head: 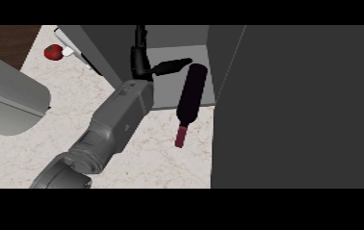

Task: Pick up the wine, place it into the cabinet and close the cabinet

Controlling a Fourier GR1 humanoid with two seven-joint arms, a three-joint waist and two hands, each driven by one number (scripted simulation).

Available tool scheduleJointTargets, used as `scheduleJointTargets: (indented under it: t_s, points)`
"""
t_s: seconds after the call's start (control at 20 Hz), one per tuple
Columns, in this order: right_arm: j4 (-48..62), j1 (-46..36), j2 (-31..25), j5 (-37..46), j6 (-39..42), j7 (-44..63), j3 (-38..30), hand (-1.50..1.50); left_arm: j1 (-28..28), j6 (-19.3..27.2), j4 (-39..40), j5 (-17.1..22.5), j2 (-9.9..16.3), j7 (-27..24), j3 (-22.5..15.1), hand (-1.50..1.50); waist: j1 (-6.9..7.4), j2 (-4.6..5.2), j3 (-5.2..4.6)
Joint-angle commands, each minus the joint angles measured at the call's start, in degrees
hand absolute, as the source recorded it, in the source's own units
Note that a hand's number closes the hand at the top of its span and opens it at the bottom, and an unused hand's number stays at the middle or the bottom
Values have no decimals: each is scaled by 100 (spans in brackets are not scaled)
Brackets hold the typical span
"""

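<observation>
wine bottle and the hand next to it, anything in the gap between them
Nothing in the head view: the hand is open just left of the wine bottle, thumb pointing toward its base, with only bare cabinet floor between.

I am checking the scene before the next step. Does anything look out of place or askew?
Yes. The wine bottle lies on its side, its body inside the open cabinet and its neck sticking out over the counter. The left hand, fingers straight, is beside the bottle, not holding it.
</observation>
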Motion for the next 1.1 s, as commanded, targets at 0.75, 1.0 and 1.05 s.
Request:
scheduleJointTargets:
  t_s: [0.75,1.0,1.05]
  points:
    - [-91,142,90,78,30,-185,271,-150,333,-903,55,113,3,-198,-72,-150,53,-16,-23]
    - [-245,386,121,125,23,-190,419,-150,477,-1271,-72,363,3,-257,-24,-150,94,-42,-22]
    - [-482,155,96,96,-203,188,427,-150,570,-1269,-121,432,3,-411,-125,-150,72,-60,-25]
